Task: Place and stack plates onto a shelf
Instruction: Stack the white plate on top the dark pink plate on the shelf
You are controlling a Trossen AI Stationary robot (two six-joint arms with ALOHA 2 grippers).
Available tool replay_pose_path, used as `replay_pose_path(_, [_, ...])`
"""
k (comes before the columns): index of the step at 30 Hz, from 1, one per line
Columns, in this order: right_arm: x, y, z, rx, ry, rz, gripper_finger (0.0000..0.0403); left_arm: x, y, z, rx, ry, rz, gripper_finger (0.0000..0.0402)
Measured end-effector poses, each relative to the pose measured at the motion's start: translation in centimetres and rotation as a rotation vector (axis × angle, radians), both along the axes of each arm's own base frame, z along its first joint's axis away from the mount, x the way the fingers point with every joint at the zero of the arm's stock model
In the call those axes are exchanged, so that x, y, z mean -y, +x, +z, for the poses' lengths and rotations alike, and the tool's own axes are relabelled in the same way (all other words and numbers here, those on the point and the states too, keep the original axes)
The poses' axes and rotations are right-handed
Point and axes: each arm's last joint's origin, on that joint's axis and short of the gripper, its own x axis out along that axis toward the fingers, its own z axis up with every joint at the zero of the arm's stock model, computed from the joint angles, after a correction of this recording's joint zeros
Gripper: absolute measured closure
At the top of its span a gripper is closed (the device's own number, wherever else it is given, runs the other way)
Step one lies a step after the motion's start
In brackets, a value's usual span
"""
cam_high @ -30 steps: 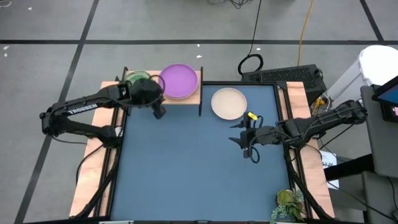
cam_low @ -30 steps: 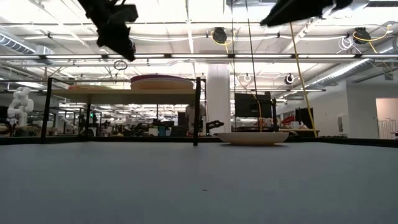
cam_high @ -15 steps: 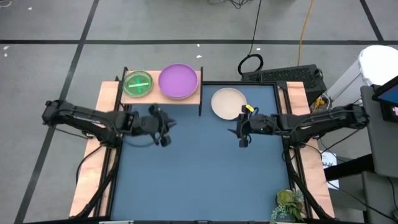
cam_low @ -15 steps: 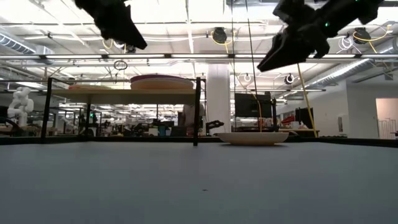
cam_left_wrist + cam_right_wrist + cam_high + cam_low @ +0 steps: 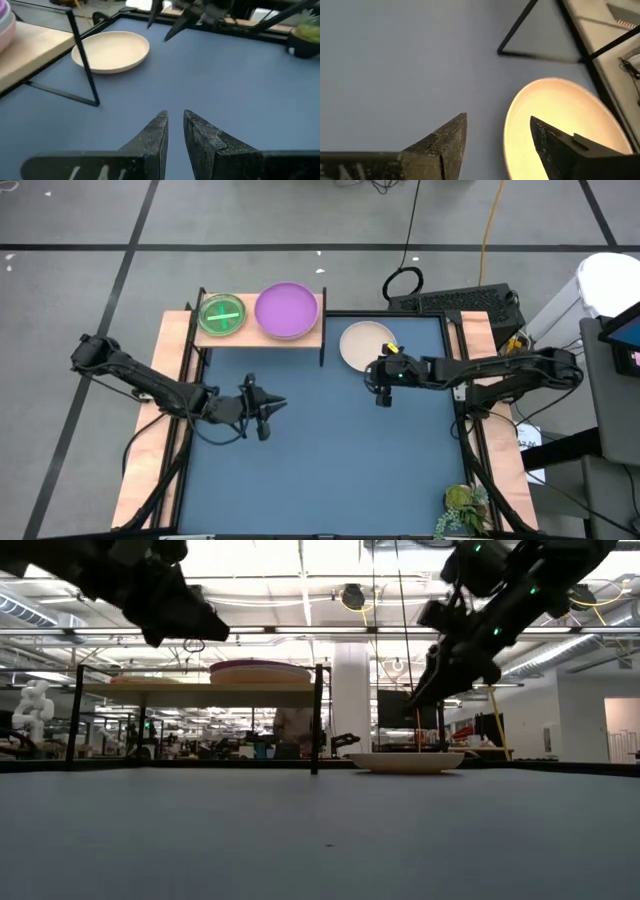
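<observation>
right pincer (image 5: 380,387) moved beside cream plate (image 5: 364,345), open, empty | left pincer (image 5: 268,405) near-closed, empty | shelf leg (image 5: 322,363) beside plate

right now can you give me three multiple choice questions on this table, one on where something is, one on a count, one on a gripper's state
1. Where is the cream plate?
A. on the shelf
B. on the blue table beside the shelf
C. in the left gripper

2. How many plates show on the shelf from above?
A. two
B. four
C. none

3. How does the right gripper stand?
A. shut on the cream plate
B. open and empty
C. shut on the green plate

Answers:
1. B: the high view shows it on the table, just past the shelf's end.
2. A: only the green plate and the purple plate show there.
3. B: the right wrist view shows the fingers spread at the plate's rim, gripping nothing.
</observation>
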Motion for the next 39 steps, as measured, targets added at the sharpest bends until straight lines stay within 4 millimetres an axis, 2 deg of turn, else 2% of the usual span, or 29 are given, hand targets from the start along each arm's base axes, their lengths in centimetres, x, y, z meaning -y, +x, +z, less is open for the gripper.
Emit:
replay_pose_path(11, [3.1, 1.4, -3.8, -0.09, 0.043, -0.035, 0.0249, 1.0, -1.7, -2.8, 0.062, -0.022, -0.057, 0.0334])
replay_pose_path(19, [4.4, 1.4, -5.5, -0.147, 0.09, -0.046, 0.0265, 1.1, -2.2, -3.6, 0.064, -0.038, -0.063, 0.0334])
replay_pose_path(25, [4.9, 1.3, -5.7, -0.153, 0.081, -0.056, 0.0298, 1.1, -2.2, -3.5, 0.066, -0.039, -0.063, 0.0334])
replay_pose_path(33, [4.9, 1.3, -5.8, -0.164, 0.075, -0.047, 0.0396, 1.1, -2.2, -3.5, 0.069, -0.049, -0.059, 0.0334])
replay_pose_path(39, [4.9, 1.3, -5.8, -0.164, 0.078, -0.05, 0.0371, 1.1, -2.2, -3.5, 0.071, -0.058, -0.06, 0.0334])
